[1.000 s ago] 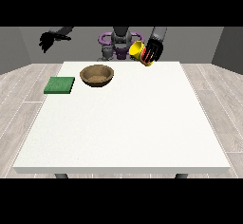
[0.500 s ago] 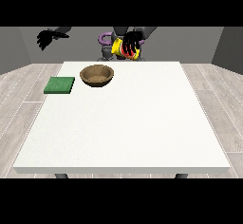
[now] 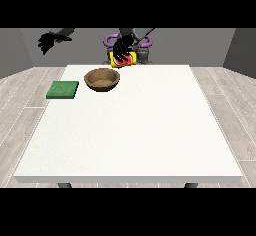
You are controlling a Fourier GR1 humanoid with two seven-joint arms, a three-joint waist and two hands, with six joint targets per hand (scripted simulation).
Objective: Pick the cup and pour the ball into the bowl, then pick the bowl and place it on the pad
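Note:
A yellow and red cup [image 3: 123, 60] hangs tipped on its side just behind and right of the brown wooden bowl [image 3: 102, 78]. The hand at the view's right [image 3: 121, 47] is curled round the cup from above. The bowl stands on the white table [image 3: 135, 125] near its far edge. Left of the bowl lies the flat green pad [image 3: 63, 89]. The hand at the view's left [image 3: 49, 41] hovers high beyond the table's far left corner, holding nothing, its fingers spread and drooping. The ball does not show.
The robot's torso [image 3: 134, 42] with purple shoulder rings stands behind the table's far edge. Grey plank floor [image 3: 20, 100] surrounds the table.
The hand at the view's right has carried the cup leftward, from the table's far middle-right to just behind the bowl, and the cup has tipped over. The other hand has barely moved.

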